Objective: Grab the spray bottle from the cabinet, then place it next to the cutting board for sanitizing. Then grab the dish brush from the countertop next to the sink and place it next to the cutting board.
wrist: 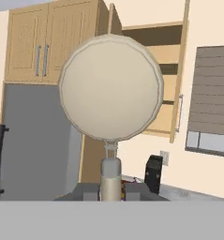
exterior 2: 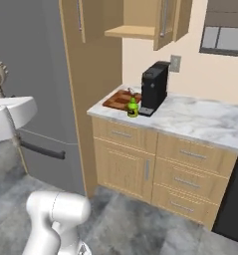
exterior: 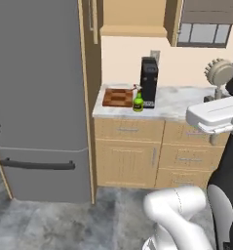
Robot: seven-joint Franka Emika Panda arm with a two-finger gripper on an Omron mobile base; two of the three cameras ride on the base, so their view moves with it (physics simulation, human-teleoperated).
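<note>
left base view: looks from behind and left of the arm, forward and down, at the countertop from mid-range
right base view: same countertop stretch, seen from the right
hand view: close behind the dish brush, facing the cabinet

spray bottle on countertop | beside cutting board

My arm enters from the lower right. The dish brush stands upright above my white hand at the right edge, round head on top; my fingers themselves are hidden. On the marble tabletop, the cutting board lies at the left end. The spray bottle stands just beside its right edge, against the black coffee machine. A grey refrigerator fills the left.
</note>
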